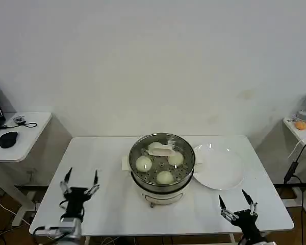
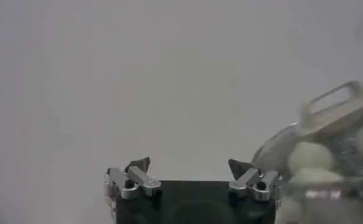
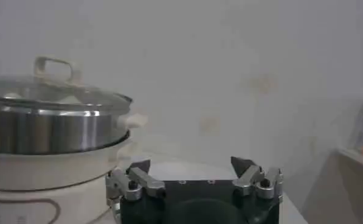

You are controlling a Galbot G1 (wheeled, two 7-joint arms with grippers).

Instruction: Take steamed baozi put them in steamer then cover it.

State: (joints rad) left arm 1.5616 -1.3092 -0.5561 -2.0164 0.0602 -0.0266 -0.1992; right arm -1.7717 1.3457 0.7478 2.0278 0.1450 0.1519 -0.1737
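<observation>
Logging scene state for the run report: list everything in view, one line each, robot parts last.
steamed baozi: four, white-cream, inside the steamer under the cover
steamer: one, shiny steel on a white base, centre of the table
cover: one, clear glass with a pale cream handle, seated on the steamer
plate: one, white, beside the steamer on the robot's right
table: one, white, bearing the steamer and plate
side table: one, white, far left, with a black mouse on it
left pincer: one, black and silver, open, over the table's near left part
right pincer: one, black and silver, open, at the table's near right edge
</observation>
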